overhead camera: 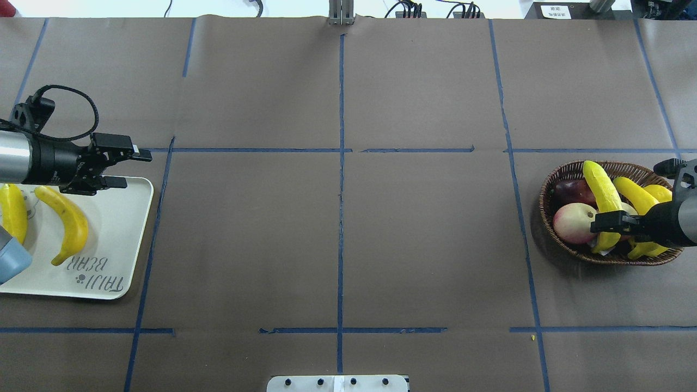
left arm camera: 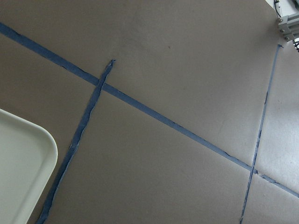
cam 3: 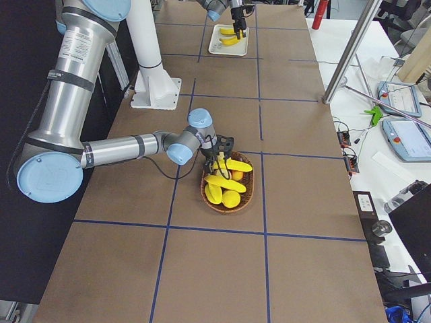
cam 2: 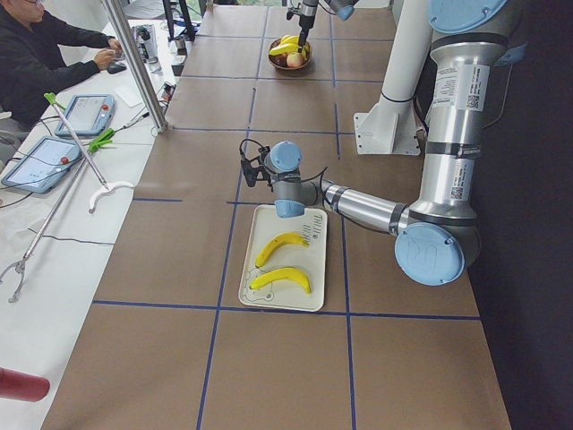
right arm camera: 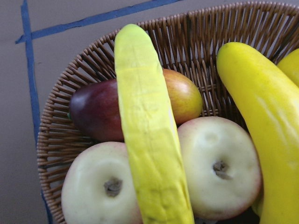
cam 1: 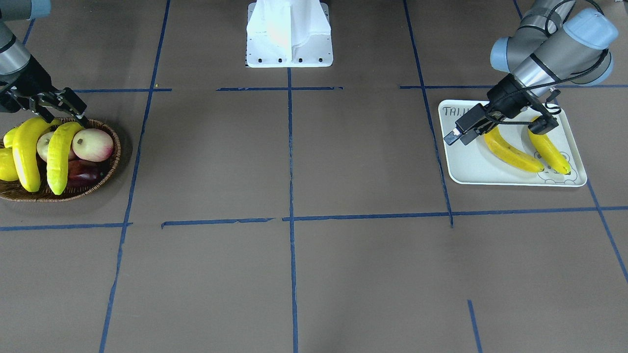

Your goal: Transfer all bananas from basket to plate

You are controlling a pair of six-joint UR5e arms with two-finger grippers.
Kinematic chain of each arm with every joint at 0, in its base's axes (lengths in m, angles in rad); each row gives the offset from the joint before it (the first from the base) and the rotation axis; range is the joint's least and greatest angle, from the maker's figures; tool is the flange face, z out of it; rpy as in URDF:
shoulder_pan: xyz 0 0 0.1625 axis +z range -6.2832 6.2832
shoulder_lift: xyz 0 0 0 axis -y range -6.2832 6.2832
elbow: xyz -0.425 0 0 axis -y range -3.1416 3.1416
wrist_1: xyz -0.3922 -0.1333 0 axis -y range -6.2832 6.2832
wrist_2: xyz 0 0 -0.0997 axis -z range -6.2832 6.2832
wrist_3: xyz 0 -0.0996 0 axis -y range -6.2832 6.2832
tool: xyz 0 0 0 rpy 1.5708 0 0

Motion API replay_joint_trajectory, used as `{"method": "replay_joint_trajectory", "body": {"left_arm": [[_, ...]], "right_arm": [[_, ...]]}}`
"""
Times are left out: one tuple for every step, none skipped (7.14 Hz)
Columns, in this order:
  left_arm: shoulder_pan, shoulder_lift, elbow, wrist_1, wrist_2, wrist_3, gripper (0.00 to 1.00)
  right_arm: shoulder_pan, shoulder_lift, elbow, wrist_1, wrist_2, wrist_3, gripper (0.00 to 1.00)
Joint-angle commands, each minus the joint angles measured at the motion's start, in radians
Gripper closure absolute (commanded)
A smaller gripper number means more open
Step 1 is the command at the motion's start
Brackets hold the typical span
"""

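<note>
Two bananas (cam 1: pixel 510 154) (cam 1: pixel 549 152) lie on the white plate (cam 1: pixel 471 166). Two more bananas (cam 1: pixel 59 157) (cam 1: pixel 27 152) lie across the other fruit in the wicker basket (cam 1: pixel 113 162). My right gripper (cam 1: pixel 68 112) is open and low over the basket's robot-side rim, with its jaws on either side of the end of one banana (overhead camera: pixel 599 185). That banana runs down the middle of the right wrist view (right arm camera: pixel 149 140). My left gripper (overhead camera: pixel 128 169) is open and empty above the plate's (overhead camera: pixel 125 218) far corner. The left wrist view shows mostly table and blue tape, with a plate corner (left arm camera: pixel 23 168).
The basket also holds a pink-white apple (cam 1: pixel 93 144), a dark red mango (cam 1: pixel 83 171) and a stubby yellow fruit (cam 1: pixel 7 164). The robot's white base (cam 1: pixel 289 34) stands between the arms. Blue tape lines cross the brown table. An operator (cam 2: pixel 45 54) sits at a side table.
</note>
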Motion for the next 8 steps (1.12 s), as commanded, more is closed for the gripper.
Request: {"method": "replay_joint_trajectory", "body": {"left_arm": [[-0.001, 0.003, -0.002, -0.001, 0.000, 0.002, 0.00], [-0.001, 0.003, -0.003, -0.001, 0.000, 0.002, 0.00], [-0.001, 0.005, -0.008, -0.001, -0.002, 0.002, 0.00], [-0.001, 0.005, -0.011, -0.001, -0.002, 0.000, 0.00], [-0.001, 0.005, -0.011, -0.001, -0.002, 0.002, 0.00], [-0.001, 0.008, -0.012, -0.001, -0.002, 0.002, 0.00], [-0.001, 0.011, -0.017, -0.001, 0.000, 0.002, 0.00], [-0.001, 0.011, -0.017, -0.001, 0.000, 0.002, 0.00]], "right_arm": [[0.010, 0.006, -0.008, 0.000, -0.005, -0.001, 0.23], [0.022, 0.008, -0.007, 0.000, -0.003, -0.001, 0.38], [0.036, 0.008, -0.007, 0.000, -0.002, -0.001, 0.57], [0.042, 0.005, -0.008, 0.002, -0.002, -0.003, 0.74], [0.045, 0.006, -0.004, 0.002, -0.003, -0.010, 0.94], [0.045, 0.008, -0.004, 0.002, -0.006, -0.010, 0.98], [0.077, 0.008, 0.009, 0.009, -0.003, -0.010, 1.00], [0.109, 0.005, 0.056, 0.015, 0.013, -0.010, 1.00]]}}
